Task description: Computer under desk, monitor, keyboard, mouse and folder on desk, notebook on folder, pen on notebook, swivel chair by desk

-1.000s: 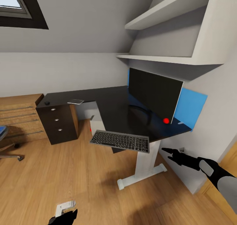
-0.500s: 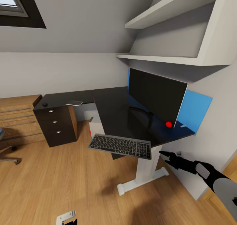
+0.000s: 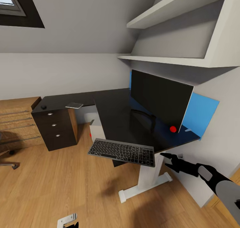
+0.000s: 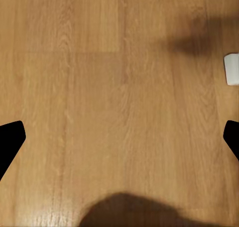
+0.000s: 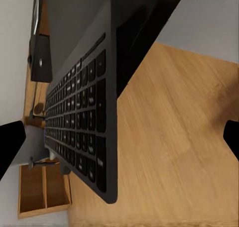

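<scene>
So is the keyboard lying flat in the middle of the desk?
No, the keyboard sits at the front edge of the desk, with much of it sticking out over the wooden floor.

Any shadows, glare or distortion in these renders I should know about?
Head view: wide-angle stretch toward the edges; the glossy desk mirrors the monitor stand; soft shadows on the floor under the keyboard. Left wrist view: dark shadow blobs on the floor planks, with a patch of bright glare at the bottom left. Right wrist view: keyboard strongly foreshortened and soft.

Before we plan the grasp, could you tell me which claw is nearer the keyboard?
Right. The right claw sits just beside the keyboard; the left claw hangs low over the floor.
</scene>
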{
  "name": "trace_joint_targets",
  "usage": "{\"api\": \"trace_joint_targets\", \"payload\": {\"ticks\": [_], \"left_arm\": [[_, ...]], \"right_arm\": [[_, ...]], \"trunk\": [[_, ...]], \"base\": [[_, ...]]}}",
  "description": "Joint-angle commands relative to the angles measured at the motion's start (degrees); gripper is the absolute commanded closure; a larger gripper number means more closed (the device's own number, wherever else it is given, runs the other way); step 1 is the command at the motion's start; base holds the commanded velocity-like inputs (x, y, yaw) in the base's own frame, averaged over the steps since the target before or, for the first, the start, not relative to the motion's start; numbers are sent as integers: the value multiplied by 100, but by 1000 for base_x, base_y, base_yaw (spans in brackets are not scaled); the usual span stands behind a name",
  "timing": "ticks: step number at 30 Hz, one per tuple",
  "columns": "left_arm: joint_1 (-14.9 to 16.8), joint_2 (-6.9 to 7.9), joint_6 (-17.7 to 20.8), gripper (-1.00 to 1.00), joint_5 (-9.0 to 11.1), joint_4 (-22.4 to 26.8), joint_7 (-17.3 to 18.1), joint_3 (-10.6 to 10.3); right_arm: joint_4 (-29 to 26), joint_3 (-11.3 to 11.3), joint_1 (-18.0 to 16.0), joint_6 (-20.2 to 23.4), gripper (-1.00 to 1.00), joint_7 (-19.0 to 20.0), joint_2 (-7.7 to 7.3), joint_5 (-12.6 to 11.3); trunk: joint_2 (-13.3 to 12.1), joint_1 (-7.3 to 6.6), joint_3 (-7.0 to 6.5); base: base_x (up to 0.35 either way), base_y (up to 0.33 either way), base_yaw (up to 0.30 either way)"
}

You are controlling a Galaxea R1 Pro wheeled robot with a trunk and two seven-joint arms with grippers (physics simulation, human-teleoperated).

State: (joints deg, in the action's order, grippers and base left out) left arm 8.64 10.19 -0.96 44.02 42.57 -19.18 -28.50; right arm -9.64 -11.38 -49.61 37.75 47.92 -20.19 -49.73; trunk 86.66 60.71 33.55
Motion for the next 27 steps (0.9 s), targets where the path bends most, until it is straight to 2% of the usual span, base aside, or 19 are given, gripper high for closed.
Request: {"api": "trace_joint_targets", "payload": {"ticks": [1, 7, 11, 15, 27], "left_arm": [[6, 9, -10, -100, 45, 11, -50, -41], [6, 6, -9, -100, 47, 7, -50, -41], [6, 1, -1, -100, 52, 6, -50, -49], [6, 0, -1, -100, 54, 6, -50, -49], [6, 0, 0, -100, 53, 5, -57, -50]], "right_arm": [[2, -46, -5, 65, -100, 5, -2, -61], [5, -43, -5, 194, -100, 6, 44, -63], [6, -44, -5, 201, -100, 21, 200, -54], [6, -44, -2, 184, -100, 23, 289, -47], [6, -40, 4, 121, -100, 2, 314, -23]], "trunk": [[3, 0, 6], [3, 0, 6], [3, 0, 6], [3, 0, 6], [3, 0, 6]], "base": [[5, 0, 0], [2, 0, 0], [0, 0, 0], [0, 0, 0], [0, 0, 0]]}}
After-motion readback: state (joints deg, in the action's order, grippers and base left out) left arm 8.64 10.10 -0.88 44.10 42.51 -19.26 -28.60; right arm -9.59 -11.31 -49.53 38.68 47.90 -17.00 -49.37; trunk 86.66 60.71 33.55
